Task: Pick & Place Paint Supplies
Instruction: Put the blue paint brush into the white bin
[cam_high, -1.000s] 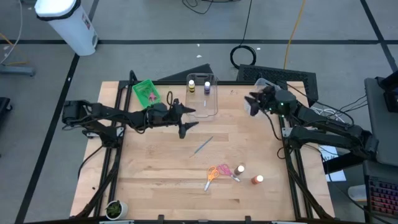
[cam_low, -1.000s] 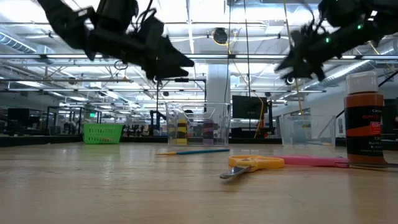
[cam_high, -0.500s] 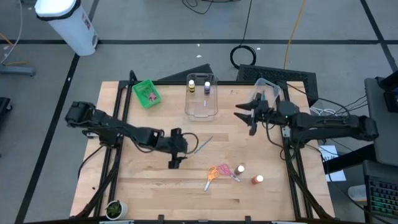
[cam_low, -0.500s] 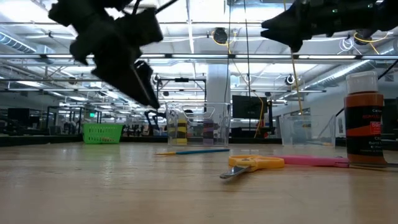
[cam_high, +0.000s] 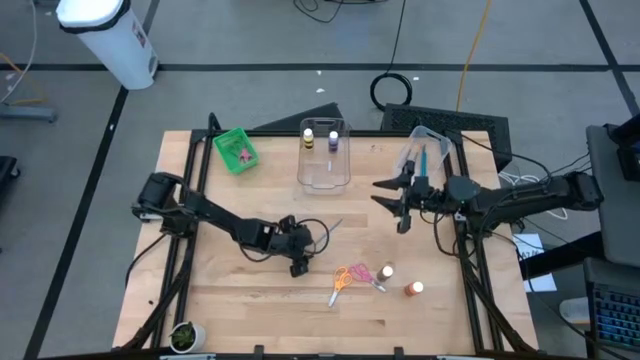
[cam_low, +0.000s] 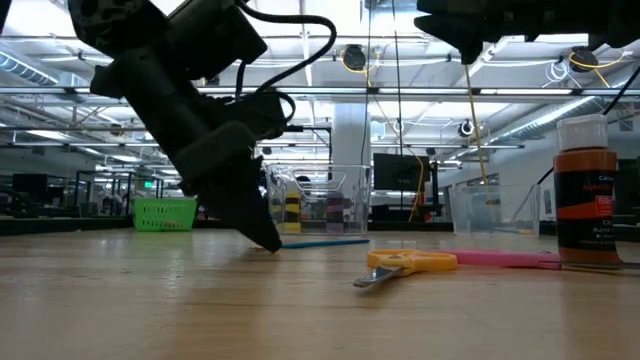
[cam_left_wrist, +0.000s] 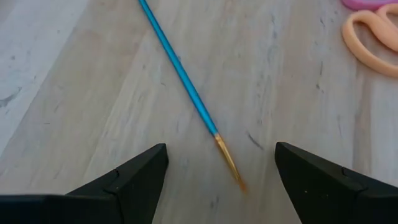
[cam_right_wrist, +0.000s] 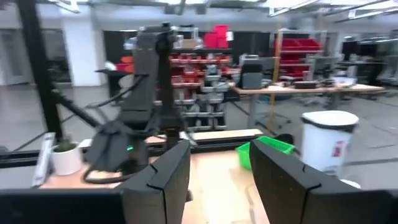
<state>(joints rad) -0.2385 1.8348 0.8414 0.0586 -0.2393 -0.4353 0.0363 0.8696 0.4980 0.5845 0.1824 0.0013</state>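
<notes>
A thin blue paintbrush (cam_left_wrist: 180, 71) lies flat on the wood near the table's middle (cam_high: 328, 231). My left gripper (cam_left_wrist: 221, 148) is open and low over the table (cam_low: 262, 222); its fingers stand on either side of the brush's bristle end (cam_left_wrist: 229, 163) without touching it. My right gripper (cam_high: 393, 196) is open and held high right of centre, over bare wood. Orange-handled scissors (cam_high: 341, 279) and pink-handled scissors (cam_high: 364, 272) lie toward the near edge, beside two white-capped bottles (cam_high: 387, 270) (cam_high: 414, 288).
A clear tub (cam_high: 324, 160) at the far middle holds a yellow bottle (cam_high: 308, 137) and a purple bottle (cam_high: 333, 138). A second clear tub (cam_high: 430, 148) at the far right holds a blue brush. A green bin (cam_high: 234, 150) at the far left holds pink scissors.
My left gripper has swung from beside the middle clear tub toward the near edge and come down, tipping its fingers down over the brush's bristle end. My right gripper has moved from the far-right tub toward the table's middle and risen in the low view.
</notes>
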